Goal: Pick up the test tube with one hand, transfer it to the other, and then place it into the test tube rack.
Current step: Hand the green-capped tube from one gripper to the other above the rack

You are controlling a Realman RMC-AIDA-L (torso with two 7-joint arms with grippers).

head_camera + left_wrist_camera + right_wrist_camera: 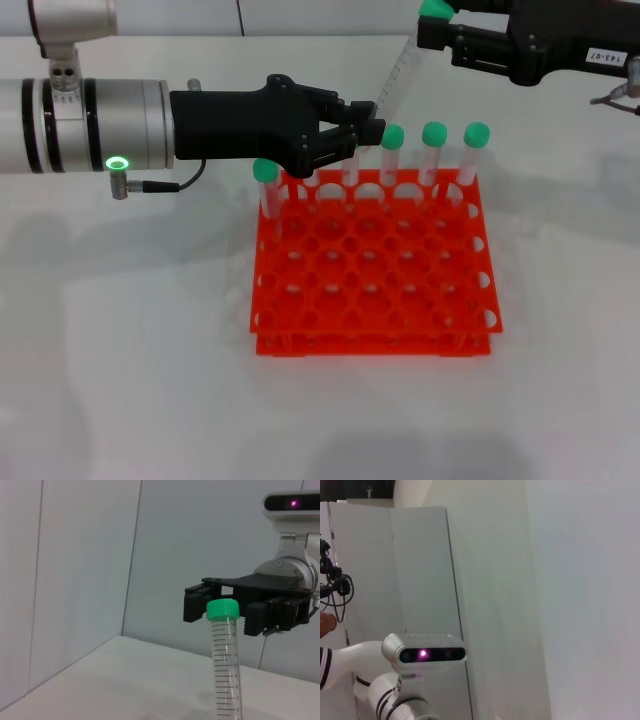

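While the left end effector (372, 128) hides its tip, the test tube (400, 70) reaches the right end effector (432, 25).

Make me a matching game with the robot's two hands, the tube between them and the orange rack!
Things:
1. left gripper
2. right gripper
3. test tube
4. test tube rack

Places or states:
A. sits on the white table with green-capped tubes along its far row
B. has its open fingers at the tube's green cap
C. tilted in the air, held at one end
D. holds the tube's lower end, above the rack's far edge

Pairs: 1-D, 2-B, 3-C, 4-A
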